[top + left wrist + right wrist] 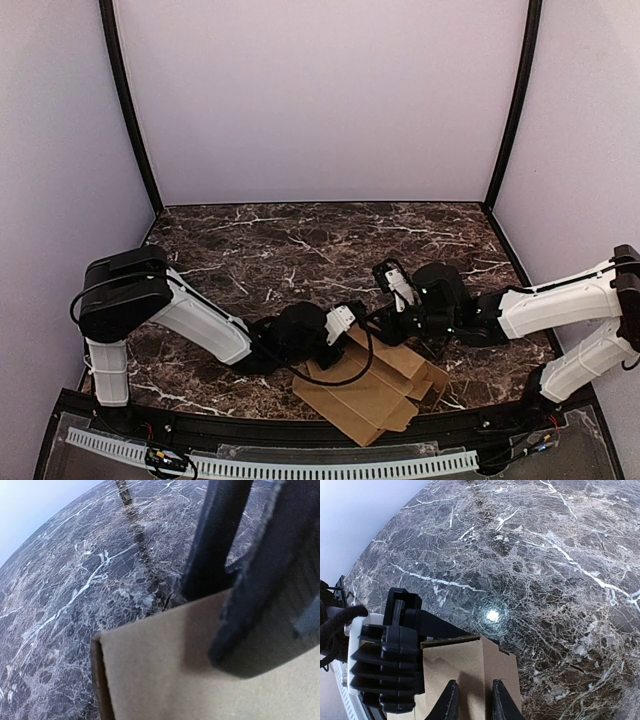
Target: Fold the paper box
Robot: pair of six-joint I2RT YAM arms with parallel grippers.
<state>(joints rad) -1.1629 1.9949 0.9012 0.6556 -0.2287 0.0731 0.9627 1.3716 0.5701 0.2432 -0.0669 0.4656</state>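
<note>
Paper box (375,400) plain brown — table (300,245) dark marble, white veins.

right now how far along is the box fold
Done: the paper box has creased panels, and one raised edge shows in the right wrist view. In hand: the left gripper and right gripper are both at its far side, with cardboard between the left fingers. Left: it stands as an opened-up box with open flaps at the table's near edge, not a closed carton.

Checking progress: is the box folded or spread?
Partly folded, not a closed carton: the box stands on the table with open flaps; the left wrist view shows one creased edge.
</note>
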